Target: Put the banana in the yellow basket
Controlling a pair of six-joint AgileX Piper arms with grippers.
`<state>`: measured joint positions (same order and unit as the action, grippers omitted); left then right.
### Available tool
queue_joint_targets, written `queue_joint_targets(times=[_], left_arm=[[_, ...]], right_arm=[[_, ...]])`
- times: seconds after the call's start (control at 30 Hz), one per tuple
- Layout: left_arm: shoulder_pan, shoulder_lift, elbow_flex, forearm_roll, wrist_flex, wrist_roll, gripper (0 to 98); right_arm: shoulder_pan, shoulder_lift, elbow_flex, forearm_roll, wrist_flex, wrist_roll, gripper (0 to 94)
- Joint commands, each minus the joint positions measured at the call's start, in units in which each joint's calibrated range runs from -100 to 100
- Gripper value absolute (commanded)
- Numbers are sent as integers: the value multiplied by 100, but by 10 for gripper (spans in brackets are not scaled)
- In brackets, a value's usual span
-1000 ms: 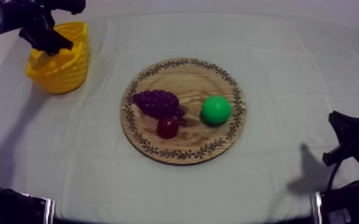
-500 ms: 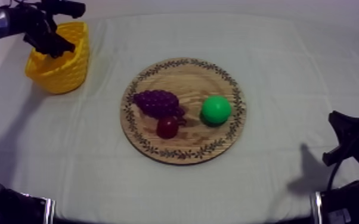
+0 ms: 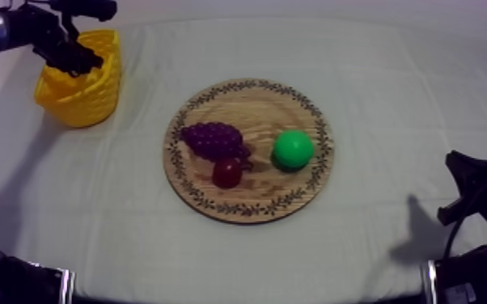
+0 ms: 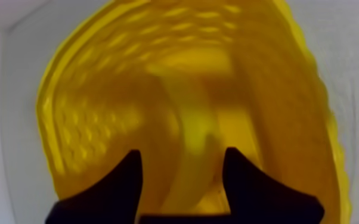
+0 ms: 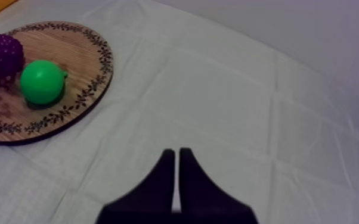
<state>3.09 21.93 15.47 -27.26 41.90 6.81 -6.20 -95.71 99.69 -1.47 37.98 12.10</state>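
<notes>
Banana [image 4: 195, 122] lies in yellow basket [image 4: 80, 101] beneath parted, empty left fingers [image 4: 124, 186]; right fingers [image 5: 165, 182] pressed together.

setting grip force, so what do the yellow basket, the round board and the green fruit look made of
Yellow basket: looks like moulded plastic, one even colour with a dimpled weave pattern. Round board: wood or a wood print, grain lines show, matte, printed leaf rim. Green fruit: probably smooth plastic or rubber, uniform colour with a soft highlight.
</notes>
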Motion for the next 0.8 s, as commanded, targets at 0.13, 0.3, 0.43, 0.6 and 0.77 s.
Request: queue_joint_targets(times=[0.13,0.3,0.43,0.6,0.77], left_arm=[[85,-489,379,-5,-130,54,270],[222,-1348,1158,7,-520,375,73],[399,-2314,1963,12,-923,726,18],[656,-3580,3034,13,-1274,1222,4],[638,-4979,4543,-14,-2212,1639,1]], right_arm=[[0,-4,-3,-2,0,-1,5],[0,-4,-3,-2,0,-1,5],[0,-4,-3,-2,0,-1,5],[0,-4,-3,-2,0,-1,5],[0,-4,-3,-2,0,-1,5]])
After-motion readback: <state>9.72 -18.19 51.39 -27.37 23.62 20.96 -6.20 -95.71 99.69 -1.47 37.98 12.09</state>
